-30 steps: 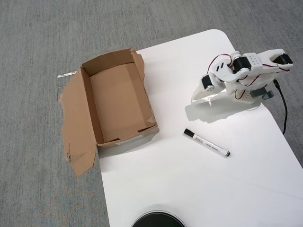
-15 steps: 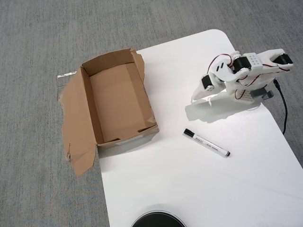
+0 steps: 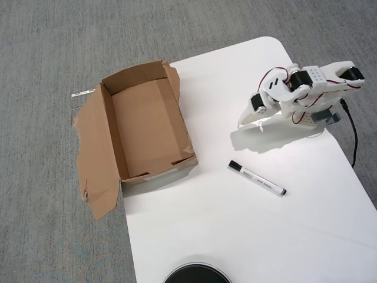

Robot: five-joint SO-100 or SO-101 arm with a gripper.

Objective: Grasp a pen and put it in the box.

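Overhead view: white table (image 3: 235,236) over grey carpet (image 3: 47,47); tool (image 3: 247,121) folded, jaws apparently closed, empty.

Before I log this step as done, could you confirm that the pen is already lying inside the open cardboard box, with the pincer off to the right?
Not quite: the overhead view shows the pen lying on the white table, to the right of the box, which is empty. The pincer is indeed off to the right.
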